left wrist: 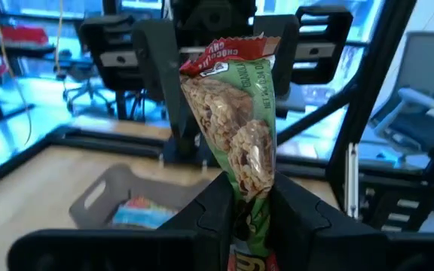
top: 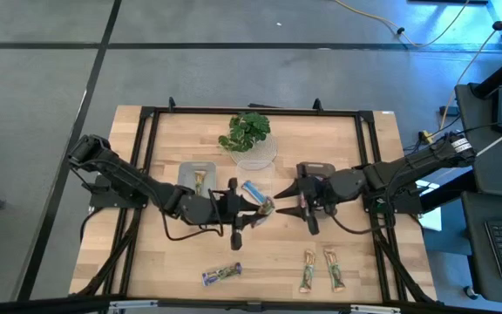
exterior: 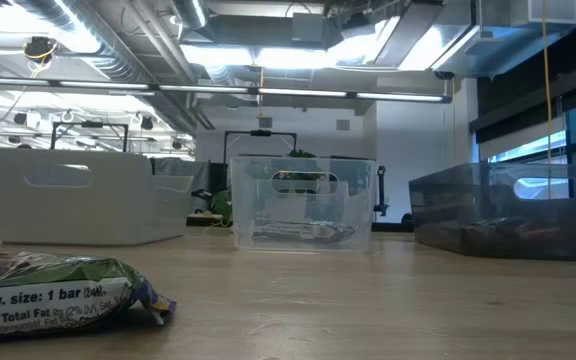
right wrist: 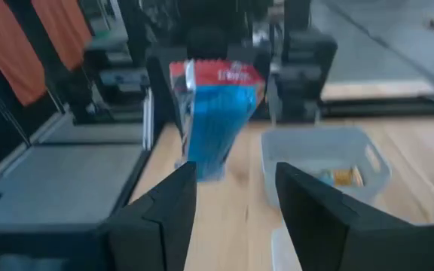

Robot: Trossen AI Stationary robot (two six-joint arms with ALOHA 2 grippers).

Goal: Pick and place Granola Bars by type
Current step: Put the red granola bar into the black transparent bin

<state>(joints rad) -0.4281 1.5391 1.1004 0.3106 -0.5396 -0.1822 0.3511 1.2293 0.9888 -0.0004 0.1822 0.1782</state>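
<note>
In the left wrist view, my left gripper (left wrist: 249, 197) is shut on a red-green granola bar (left wrist: 236, 113) that sticks out past the fingertips. In the high view it (top: 249, 214) hovers mid-table with the bar (top: 266, 208) pointing at my right gripper (top: 296, 202). My right gripper (right wrist: 236, 184) is open, facing that bar (right wrist: 217, 113) a short way off. A blue bar (top: 253, 190) lies flat beside the left gripper. Two green-brown bars (top: 308, 269) (top: 332, 269) and one blue-green bar (top: 220, 275) lie flat near the table's near edge. My left gripper pinches the red-green bar by its near end (left wrist: 247, 177) between the two fingers (left wrist: 209, 202). The fingers are about level and point toward the table's right, along the bar. The bar is lifted clear of the table, and its free end (left wrist: 228, 53) stands out beyond the fingertips.
Three bins stand across the table's middle. The white one (top: 197, 177) on the left holds a bar, the clear one (exterior: 303, 200) has a bar inside, and the dark one (top: 316, 168) is on the right. A green plant (top: 247, 131) sits at the far side. One bar (exterior: 58, 295) lies close to the low camera.
</note>
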